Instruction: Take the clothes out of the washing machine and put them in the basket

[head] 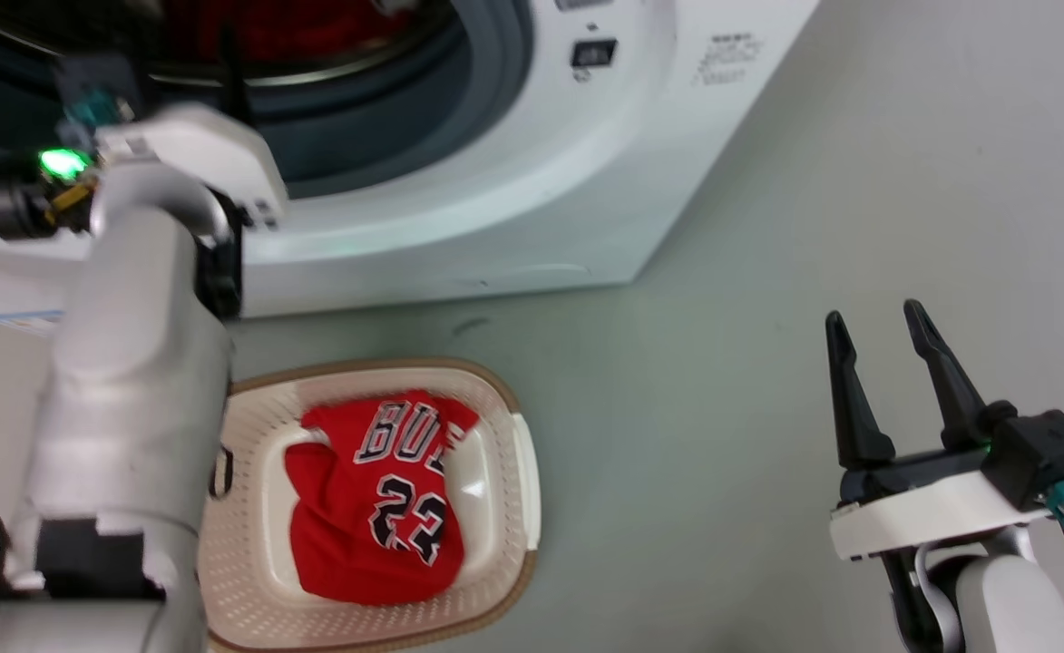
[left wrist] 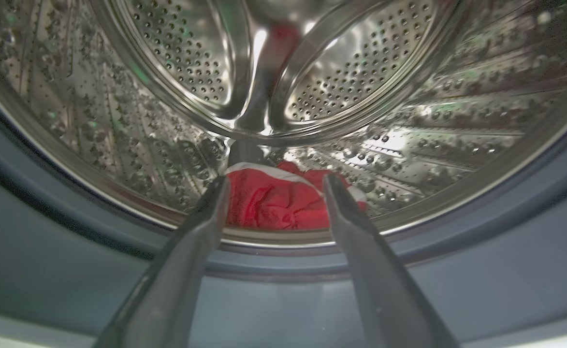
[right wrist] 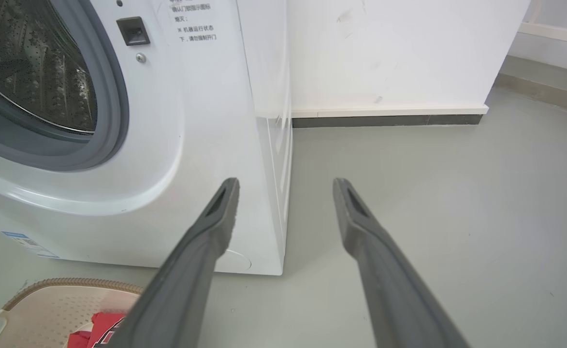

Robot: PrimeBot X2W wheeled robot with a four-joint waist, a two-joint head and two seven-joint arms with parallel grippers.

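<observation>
Judging by how things lie, the task is standing roughly halfway. One red jersey (head: pixel 377 508), lettered in black and white, is already lying crumpled in the basket (head: pixel 524 472). The basket is sitting on the floor (head: pixel 731 381) near the robot, just in front of the washing machine (head: pixel 495 199). At least one more red garment (left wrist: pixel 273 205) with white trim is lying at the bottom of the steel drum (left wrist: pixel 119 121), just beyond the grey gasket (left wrist: pixel 70 251). Whether more is hiding deeper in is unclear.

The left gripper (left wrist: pixel 273 186) is pointing into the machine's opening, fingers spread wide and holding nothing. The red cloth is showing between the tips but apart from them. The right gripper (head: pixel 872 317) is hovering over bare floor to the right, well apart from the machine, its fingers likewise spread and empty.

What is left is pinching that garment, lifting it out and dropping it in the basket. The gasket lip and drum rim are standing between fingers and cloth. In the head view the pale left forearm (head: pixel 132 363) is covering the basket's left side. A white wall (right wrist: pixel 385 48) is running behind the machine, far right.
</observation>
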